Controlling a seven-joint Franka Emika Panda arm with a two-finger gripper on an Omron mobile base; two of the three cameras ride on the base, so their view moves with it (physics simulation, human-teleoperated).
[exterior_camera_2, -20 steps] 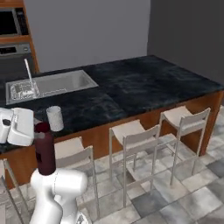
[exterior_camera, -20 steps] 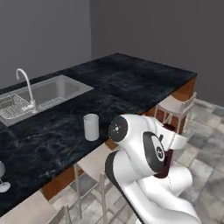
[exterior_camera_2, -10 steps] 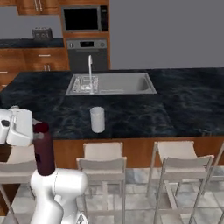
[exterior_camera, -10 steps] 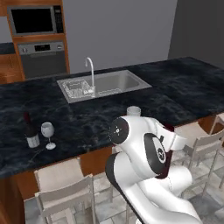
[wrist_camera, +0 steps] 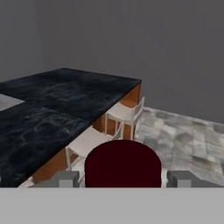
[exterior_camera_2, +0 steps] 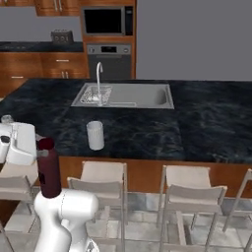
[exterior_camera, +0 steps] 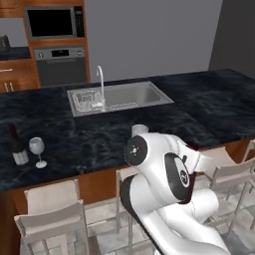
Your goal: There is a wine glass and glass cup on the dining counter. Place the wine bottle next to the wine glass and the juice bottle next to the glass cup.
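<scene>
My gripper [exterior_camera_2: 42, 153] is shut on the juice bottle [exterior_camera_2: 48, 168], a slim dark-red bottle held upright in the air in front of the dining counter [exterior_camera_2: 206, 123]. In the hand view its round dark-red top [wrist_camera: 122, 164] sits between my fingertips [wrist_camera: 65, 179]. The glass cup [exterior_camera_2: 95, 135], a pale tumbler, stands on the counter near its front edge, right of the bottle; in the left base view my arm partly hides the cup [exterior_camera: 140, 130]. Far left on the counter stand the wine bottle [exterior_camera: 18, 147] and, just right of it, the wine glass [exterior_camera: 37, 150].
A steel sink [exterior_camera: 122, 97] with a tall tap [exterior_camera: 101, 84] lies mid-counter. Pale stools [exterior_camera_2: 194, 197] line the counter's front. A microwave [exterior_camera_2: 106, 20] and oven are on the back wall, with a toaster [exterior_camera_2: 61, 36] on the rear counter.
The whole picture has shifted: the base has swung round and now faces the counter at the sink. The wine bottle and wine glass have come into view. The juice bottle stays in my gripper.
</scene>
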